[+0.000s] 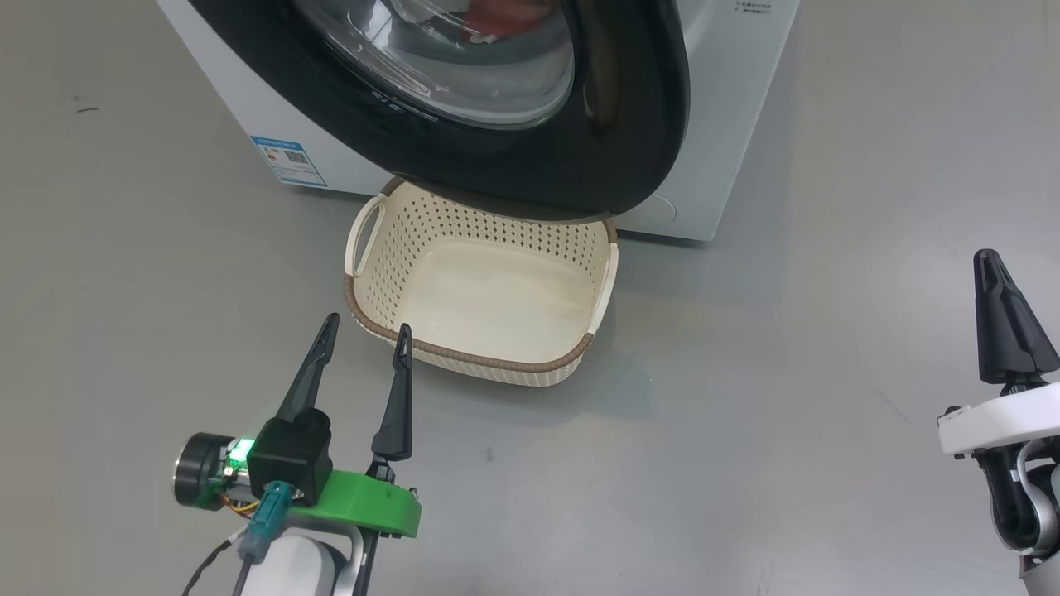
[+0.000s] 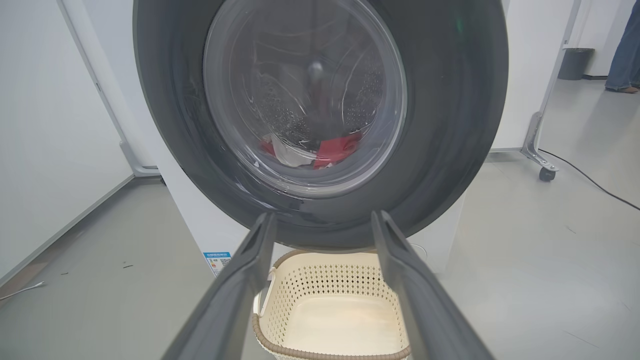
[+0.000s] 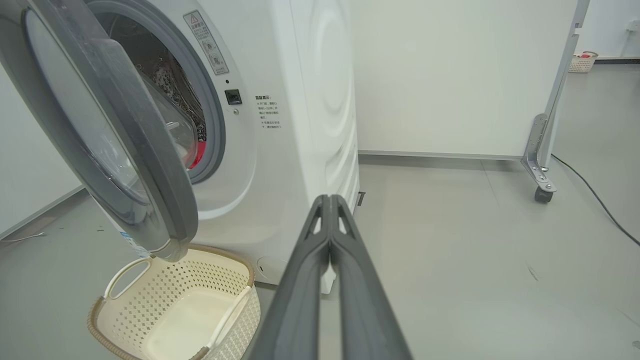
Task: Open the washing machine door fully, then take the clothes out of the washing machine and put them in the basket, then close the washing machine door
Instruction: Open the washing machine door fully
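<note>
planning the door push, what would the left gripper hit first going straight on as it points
Probably the washing machine door, its lower rim framed by the open left gripper in its wrist view; the basket sits below that line, but depth is unclear.

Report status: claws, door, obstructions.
Left claw open, empty. Right claw shut, empty. Door part open, overhanging empty basket. Clothes inside drum.

My left gripper (image 1: 369,323) points at the near left corner of the basket (image 1: 497,228), fingers spread wide and empty. My right gripper (image 1: 985,258) stands well apart to the basket's right, fingers pressed together on nothing.
</note>
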Motion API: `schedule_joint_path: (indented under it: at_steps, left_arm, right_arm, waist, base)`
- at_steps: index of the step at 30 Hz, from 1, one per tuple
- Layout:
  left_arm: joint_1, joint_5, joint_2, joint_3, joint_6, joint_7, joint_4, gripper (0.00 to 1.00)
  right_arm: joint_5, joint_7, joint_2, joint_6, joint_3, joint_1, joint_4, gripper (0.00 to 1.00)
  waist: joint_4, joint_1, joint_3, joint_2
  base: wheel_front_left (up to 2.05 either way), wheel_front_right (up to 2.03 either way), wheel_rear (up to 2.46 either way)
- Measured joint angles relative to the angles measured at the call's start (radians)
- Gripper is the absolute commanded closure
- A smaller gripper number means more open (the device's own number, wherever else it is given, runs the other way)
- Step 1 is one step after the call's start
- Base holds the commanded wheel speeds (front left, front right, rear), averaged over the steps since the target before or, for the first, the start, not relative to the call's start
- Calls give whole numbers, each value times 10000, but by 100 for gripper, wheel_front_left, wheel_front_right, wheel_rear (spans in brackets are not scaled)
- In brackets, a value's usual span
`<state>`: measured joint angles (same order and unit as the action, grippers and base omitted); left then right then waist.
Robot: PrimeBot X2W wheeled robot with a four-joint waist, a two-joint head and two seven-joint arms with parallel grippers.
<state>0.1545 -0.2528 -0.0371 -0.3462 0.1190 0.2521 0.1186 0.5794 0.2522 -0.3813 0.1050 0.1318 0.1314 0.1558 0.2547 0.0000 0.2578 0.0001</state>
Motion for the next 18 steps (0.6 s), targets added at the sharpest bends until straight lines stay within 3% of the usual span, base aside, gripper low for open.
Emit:
schedule_joint_path:
  at_steps: [4,9,18]
  left_arm:
    - [1,-276,2,-251,2,0,-50,0]
    - [16,-368,0,-570,0,0,-144,0]
    - [45,-708,-4,-1003,0,0,-345,0]
  right_arm:
    - [558,-4,73,79,-63,98,-50,100]
    - [2523,-593,577,86,-566,545,-46,100]
    - [5963,-2560,865,113,-1446,1986,-94,100]
  waist:
    - [87,0,112,0]
    - [292,0,283,0]
    - [766,0,609,0]
  base:
    - [0,0,0]
    - [0,0,0]
    - [0,0,0]
